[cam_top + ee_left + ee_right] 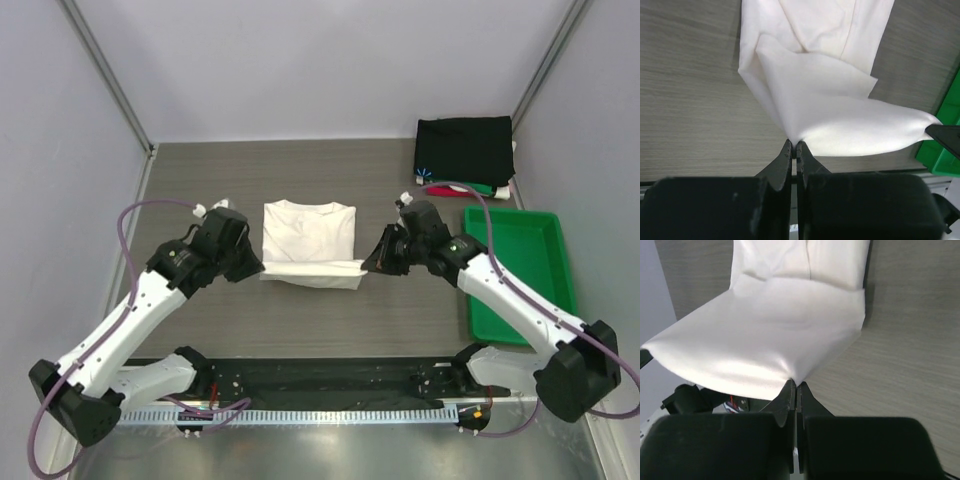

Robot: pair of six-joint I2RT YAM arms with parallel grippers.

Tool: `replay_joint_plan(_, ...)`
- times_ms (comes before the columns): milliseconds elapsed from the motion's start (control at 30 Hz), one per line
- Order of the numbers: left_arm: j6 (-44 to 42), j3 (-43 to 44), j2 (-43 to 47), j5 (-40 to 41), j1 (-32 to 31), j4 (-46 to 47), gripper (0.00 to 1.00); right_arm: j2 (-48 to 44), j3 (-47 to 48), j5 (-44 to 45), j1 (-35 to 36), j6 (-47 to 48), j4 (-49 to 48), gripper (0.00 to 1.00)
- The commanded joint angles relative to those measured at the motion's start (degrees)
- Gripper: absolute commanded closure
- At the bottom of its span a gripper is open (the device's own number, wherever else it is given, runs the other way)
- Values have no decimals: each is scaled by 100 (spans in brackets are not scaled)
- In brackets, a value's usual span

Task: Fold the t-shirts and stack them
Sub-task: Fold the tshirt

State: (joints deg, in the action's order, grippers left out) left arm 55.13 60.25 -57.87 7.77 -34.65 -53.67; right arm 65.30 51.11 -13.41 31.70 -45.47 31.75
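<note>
A white t-shirt [309, 240] lies on the wooden table, its collar toward the far side and its sleeves folded in. My left gripper [259, 268] is shut on the shirt's near left corner, seen as taut cloth [840, 120] at the fingertips. My right gripper [364, 265] is shut on the near right corner [765, 345]. Between both grippers the hem is lifted off the table and stretched straight. A stack of folded t-shirts [465, 150] with a black one on top sits at the far right; a red one and a white one peek out beneath it.
A green plastic tray [520, 270] stands on the right side of the table, just beyond the right arm. Grey walls enclose the table on the left, far side and right. A black rail runs along the near edge by the arm bases.
</note>
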Motion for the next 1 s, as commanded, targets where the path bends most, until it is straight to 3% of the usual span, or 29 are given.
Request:
replay_joint_plan(0, -485, 557, -321, 419, 361, -65, 100, 395, 661, -30, -436, 600, 139, 99)
replay_joint_plan(500, -1224, 2332, -2553, -706, 1838, 471, 100, 2486, 2472, -610, -1210, 1295, 130, 99)
replay_joint_plan(967, -1558, 4055, -4926, -1366, 2367, 621, 100, 4130, 3624, -707, -1553, 1524, 69, 99)
